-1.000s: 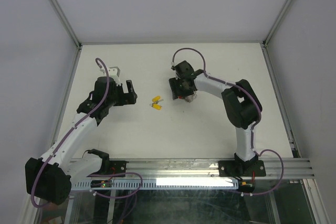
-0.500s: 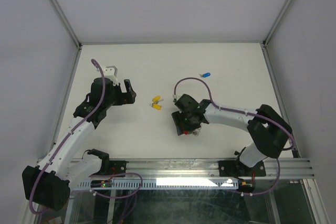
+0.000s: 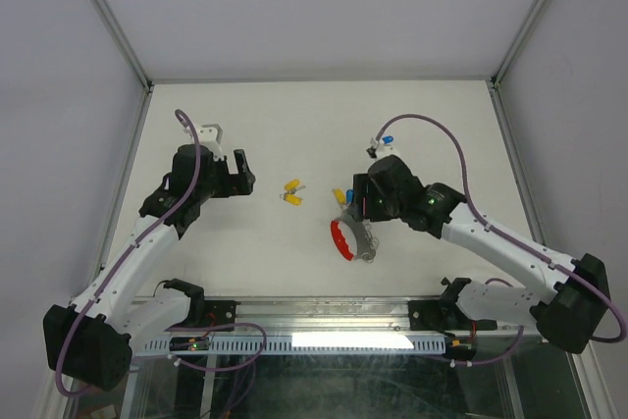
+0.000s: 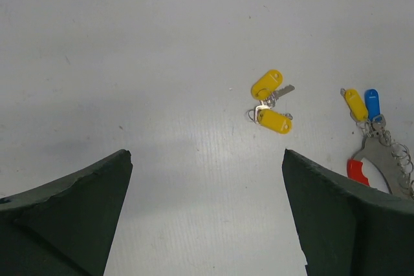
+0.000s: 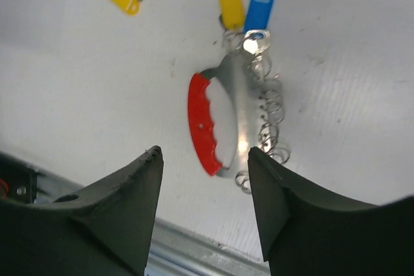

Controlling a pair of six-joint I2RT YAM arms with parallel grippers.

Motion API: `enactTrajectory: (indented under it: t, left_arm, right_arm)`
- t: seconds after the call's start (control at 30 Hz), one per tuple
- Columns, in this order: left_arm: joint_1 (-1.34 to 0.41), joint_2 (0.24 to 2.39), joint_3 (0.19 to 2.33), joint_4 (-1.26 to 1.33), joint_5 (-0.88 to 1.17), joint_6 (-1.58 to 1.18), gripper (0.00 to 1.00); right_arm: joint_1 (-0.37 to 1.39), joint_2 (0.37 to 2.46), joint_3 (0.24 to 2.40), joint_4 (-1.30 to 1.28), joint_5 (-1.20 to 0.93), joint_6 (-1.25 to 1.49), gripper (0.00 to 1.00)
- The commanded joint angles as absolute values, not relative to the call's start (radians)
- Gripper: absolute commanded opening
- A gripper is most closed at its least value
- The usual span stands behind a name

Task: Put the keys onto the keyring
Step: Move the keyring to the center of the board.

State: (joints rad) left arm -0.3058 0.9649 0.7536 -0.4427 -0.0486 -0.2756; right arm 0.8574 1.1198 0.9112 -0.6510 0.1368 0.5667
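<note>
Nearest on the bench (image 3: 245,252) lies the keyring (image 5: 236,105), flat, its red strip (image 5: 199,121) on the left side and its loose chain and rings on the right. The right tool (image 5: 204,152) hangs directly over it with its fingers apart, one to each side, gripping nothing. At the keyring's far end a yellow key (image 5: 231,3) and a blue key (image 5: 259,8) touch the metal bunch; they look threaded on, though the join is too small to be sure. Farther left, well apart from the keyring, a yellow pair (image 3: 291,191) lies loose on the bench. The left tool (image 4: 207,153) hovers to the left of that pair, fingers wide apart and empty. Farthest back a lone blue key (image 3: 389,138) rests alone, near the right arm's cable. The task looks partly done at best: two keys seem to be on, while the yellow pair and the lone blue key are not yet on the keyring.
</note>
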Motion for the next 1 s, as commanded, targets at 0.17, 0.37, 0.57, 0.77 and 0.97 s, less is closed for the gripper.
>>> enactTrajectory:
  t: [0.17, 0.37, 0.57, 0.77, 0.97]
  left_arm:
    - [-0.301, 0.975, 0.757, -0.416, -0.057, -0.233, 0.99]
    - [-0.301, 0.95, 0.756, -0.419, -0.068, -0.239, 0.99]
    - [-0.301, 0.931, 0.753, -0.414, -0.069, -0.247, 0.99]
    - [-0.301, 0.952, 0.759, -0.413, -0.047, -0.249, 0.99]
    - [-0.301, 0.945, 0.762, -0.41, -0.017, -0.253, 0.99]
  right_arm:
    - [0.641, 1.283, 0.981, -0.514, 0.024, 0.439, 0.51]
    - [0.692, 1.466, 1.041, -0.501, -0.052, 0.409, 0.53]
    - [0.784, 1.524, 1.006, -0.444, -0.024, 0.46, 0.6]
    - [0.864, 1.591, 1.018, -0.44, 0.008, 0.488, 0.6]
    - [0.912, 1.654, 1.047, -0.467, 0.103, 0.495, 0.6]
